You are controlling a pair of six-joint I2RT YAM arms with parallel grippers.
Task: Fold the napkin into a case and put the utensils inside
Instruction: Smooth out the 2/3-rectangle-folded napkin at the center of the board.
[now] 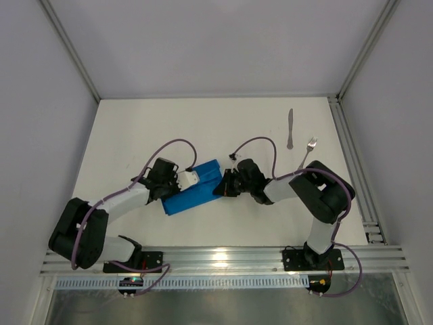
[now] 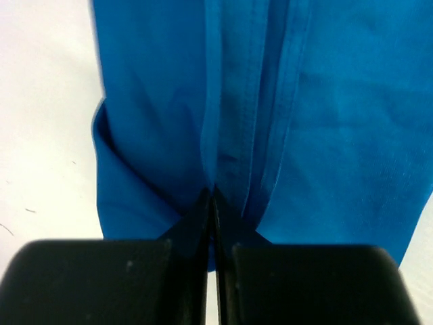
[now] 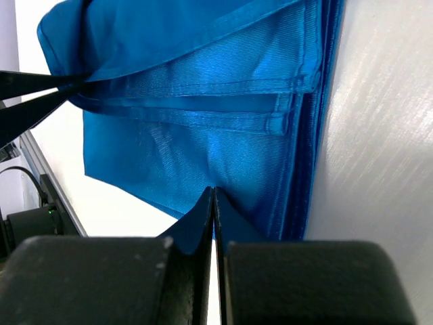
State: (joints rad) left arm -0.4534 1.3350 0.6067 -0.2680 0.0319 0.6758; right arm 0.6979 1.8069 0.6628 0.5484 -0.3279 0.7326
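Item: napkin (image 1: 193,196), folded strip, long axis near-left to far-right, between your left gripper (image 2: 213,196) and right gripper (image 3: 213,196), both pinching its folds.

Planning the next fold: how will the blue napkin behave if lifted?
Probably floppy: the napkin bunches into pleats where the left gripper pinches it. Its sheen suggests the stacked layers could slide apart. Thin cloth, so likely light.
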